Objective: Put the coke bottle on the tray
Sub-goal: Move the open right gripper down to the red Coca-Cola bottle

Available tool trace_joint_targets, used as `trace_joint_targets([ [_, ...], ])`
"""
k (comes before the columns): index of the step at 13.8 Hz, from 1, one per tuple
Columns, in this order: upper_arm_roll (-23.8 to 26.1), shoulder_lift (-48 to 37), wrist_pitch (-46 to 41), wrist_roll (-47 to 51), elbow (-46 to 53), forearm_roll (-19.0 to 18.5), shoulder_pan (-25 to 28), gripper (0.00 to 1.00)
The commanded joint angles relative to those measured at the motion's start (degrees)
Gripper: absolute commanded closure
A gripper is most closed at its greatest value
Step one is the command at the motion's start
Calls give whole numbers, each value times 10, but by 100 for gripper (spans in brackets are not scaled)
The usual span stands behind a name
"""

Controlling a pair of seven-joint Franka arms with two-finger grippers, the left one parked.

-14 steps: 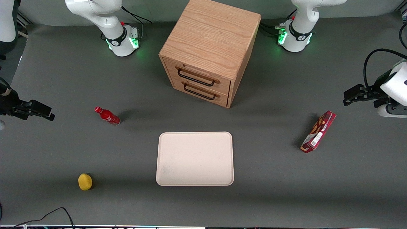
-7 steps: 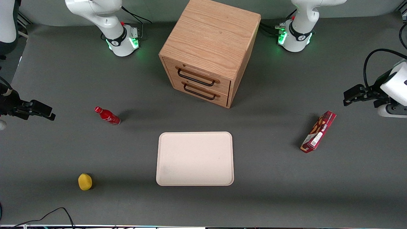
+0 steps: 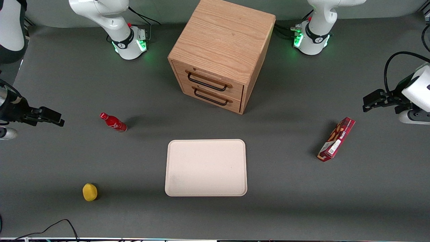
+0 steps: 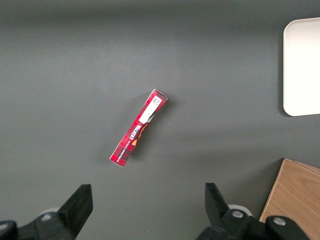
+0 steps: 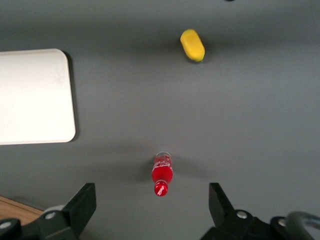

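Since the earlier frame the gripper has shifted slightly toward the bottle; its fingers are spread wide, holding nothing. The tray lies in front of the cabinet. The bottle stands on the table, well apart from the tray.

- Robot lab or test cell, not a home.
- Two white arm bases bolted to the desk, green status lights glowing at each.
- Desk covered in plain dark grey matting; loose black cable trailing at the edge nearest the front camera.
- Staged props spread well apart: wooden drawer cabinet, tray, coke bottle, snack box, yellow lump.
- Claw hangs over the working arm's end, fingers wide apart.
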Motion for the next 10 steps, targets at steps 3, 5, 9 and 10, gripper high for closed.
trace_joint_targets([
  [3,5,-54,59,-11,-96,4,1,0],
  [5,9,-61,60,-11,-109,4,1,0],
  [9,23,-114,148,-14,-241,4,0,0],
  [10,26,-130,183,-14,-282,4,0,0],
])
